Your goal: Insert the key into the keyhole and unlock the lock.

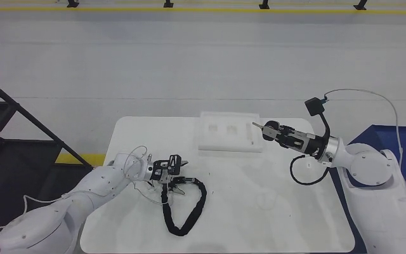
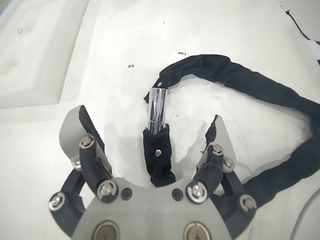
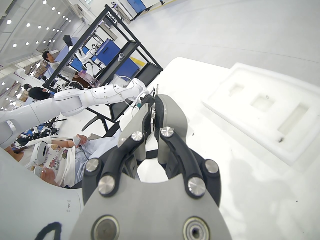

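Nearest, at nine o'clock on the table [image 1: 285,216], the left gripper [image 2: 150,119] stood wide astride the chrome cylinder [image 2: 157,111] of the chain lock [image 2: 250,81], not gripping it. Farther, toward one o'clock, the right gripper [image 3: 153,104] pinched the key [image 1: 256,125] aloft. Next, probably: clamp cylinder, align key.

What the table [image 1: 285,216] carried
A foam tray [image 1: 229,131] sat at its far edge, a chain lock [image 2: 250,81] near its front-left corner.

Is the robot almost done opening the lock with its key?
Not yet. Done: the right gripper has the key pinched. In hand: the left gripper hangs open over the shiny barrel of the lock, not squeezing it. Left: the key is up by the foam tray, far from the lock, so putting it in and turning it both remain.
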Tool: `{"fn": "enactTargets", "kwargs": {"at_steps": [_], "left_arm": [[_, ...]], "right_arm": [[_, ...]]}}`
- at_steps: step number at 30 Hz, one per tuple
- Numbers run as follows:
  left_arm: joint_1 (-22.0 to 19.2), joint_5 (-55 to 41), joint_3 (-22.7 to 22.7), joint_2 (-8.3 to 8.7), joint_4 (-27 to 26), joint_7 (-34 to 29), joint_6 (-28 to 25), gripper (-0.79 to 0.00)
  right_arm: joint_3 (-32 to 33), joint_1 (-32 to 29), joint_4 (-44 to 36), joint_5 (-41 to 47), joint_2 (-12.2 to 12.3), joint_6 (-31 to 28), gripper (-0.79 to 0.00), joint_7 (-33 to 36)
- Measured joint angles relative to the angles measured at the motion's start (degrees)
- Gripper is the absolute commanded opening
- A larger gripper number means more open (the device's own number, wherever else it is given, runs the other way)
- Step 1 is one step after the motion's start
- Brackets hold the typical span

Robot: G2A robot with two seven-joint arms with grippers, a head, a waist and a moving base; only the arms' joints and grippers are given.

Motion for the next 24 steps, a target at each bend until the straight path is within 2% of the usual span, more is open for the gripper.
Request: {"fn": "enactTargets", "kwargs": {"at_steps": [2, 3, 5, 6, 7, 10, 11, 12, 18, 24], "left_arm": [[0.01, 0.74, 0.02, -0.49, 0.91, 0.66, 0.16, -0.022], [-0.04, 1.32, 0.09, -0.81, 1.36, 1.03, 0.11, -0.089], [-0.14, 2.24, 0.2, -1.27, 1.91, 1.48, -0.1, -0.151], [-0.19, 2.74, 0.24, -1.56, 2.27, 1.66, -0.21, -0.219], [-0.22, 3.07, 0.24, -1.78, 2.55, 1.69, -0.19, -0.332], [-0.21, 3.83, 0.17, -2.49, 3.47, 1.58, 0.12, -0.517], [-0.2, 4.04, 0.13, -2.69, 3.74, 1.53, 0.19, -0.613], [-0.19, 4.29, 0.07, -2.94, 4.08, 1.53, 0.31, -0.785], [-0.25, 5.65, -0.24, -3.84, 5.51, 2.64, 0.9, -0.785], [-0.48, 7.53, -0.58, -3.88, 5.8, 5.85, 1.29, -0.785]], "right_arm": [[0.0, 0.0, 0.0, 0.0, 0.0, 0.0, -0.785, 0.0], [0.0, 0.0, 0.0, 0.0, 0.0, 0.0, -0.785, 0.0], [0.0, 0.0, 0.0, 0.0, 0.0, 0.0, -0.785, 0.0], [0.0, 0.0, 0.0, 0.0, 0.0, 0.0, -0.785, 0.0], [0.0, 0.0, 0.0, 0.0, 0.0, 0.0, -0.785, 0.0], [0.0, 0.0, 0.0, 0.0, 0.0, 0.0, -0.785, 0.0], [0.0, 0.0, 0.0, 0.0, 0.0, 0.0, -0.785, 0.0], [0.0, 0.0, 0.0, 0.0, 0.0, 0.0, -0.785, 0.0], [0.0, 0.0, 0.0, 0.0, 0.0, 0.0, -0.785, 0.0], [0.0, 0.0, 0.0, 0.0, 0.0, 0.0, -0.785, 0.0]]}}
